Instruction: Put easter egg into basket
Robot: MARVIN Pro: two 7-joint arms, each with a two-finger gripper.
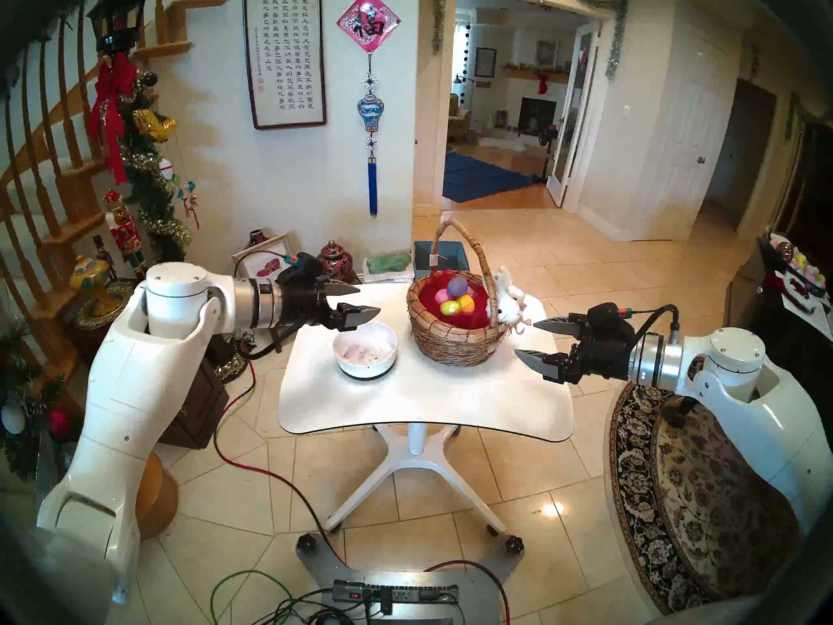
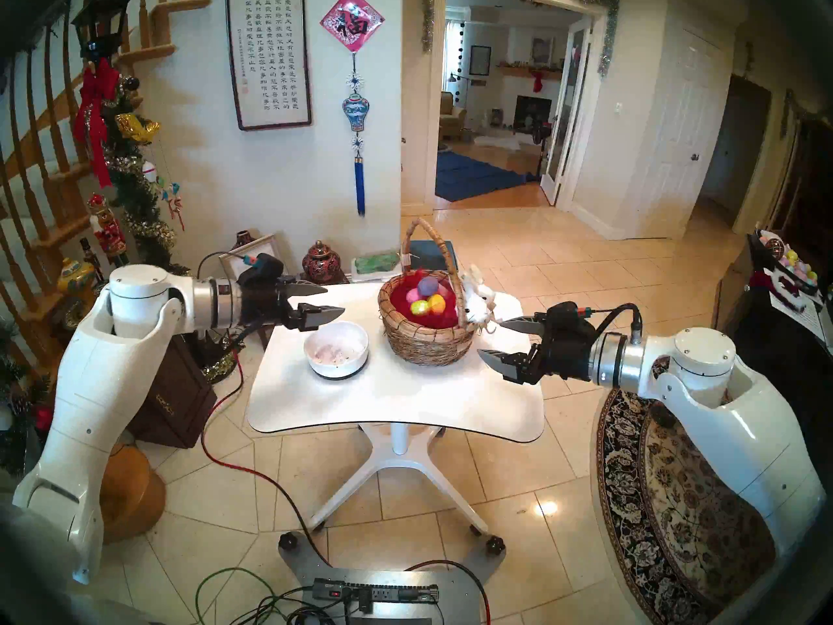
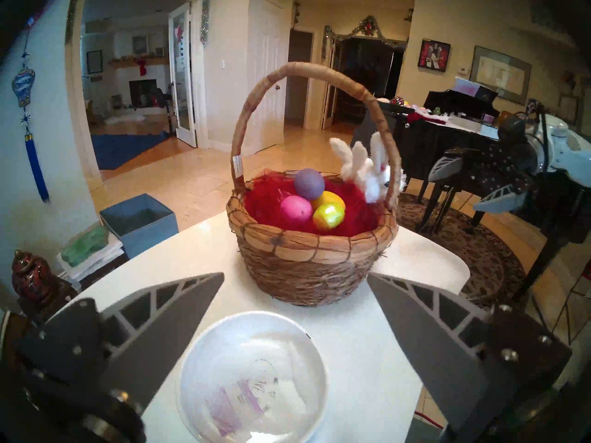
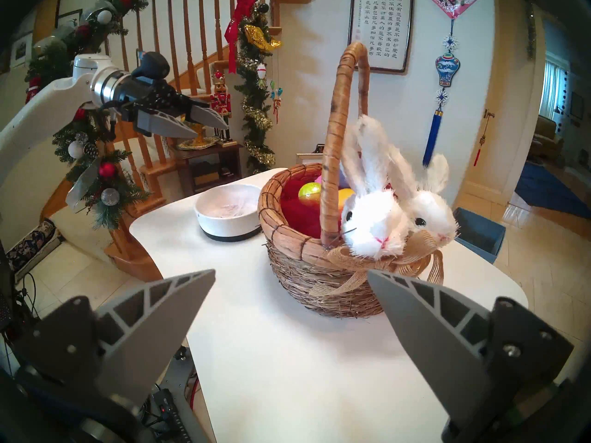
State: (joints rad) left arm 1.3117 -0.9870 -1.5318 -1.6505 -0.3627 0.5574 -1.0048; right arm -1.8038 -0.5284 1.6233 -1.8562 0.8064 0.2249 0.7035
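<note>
Festive hallway clutter is surrounding a white rounded pedestal table (image 1: 405, 412), and at about one o'clock on its top the round tan woven wicker basket (image 1: 455, 340) with tall arched handle is standing upright. Four easter eggs (image 3: 315, 202), purple, pink, orange and shiny yellow-green, are nestling together on its red lining, with white plush bunnies (image 4: 393, 221) sitting on the rim. Those eggs are looking light, rigid and smooth, likely slippery, so a gentle pinch across the middle would be suiting them. A low white round bowl (image 1: 365, 350), at ten o'clock on the table, is showing no egg. Both grippers are hanging empty with jaws spread wide: the left gripper (image 1: 363, 303) over the bowl's far-left rim, the right gripper (image 1: 532, 340) just beside the bunnies.
</note>
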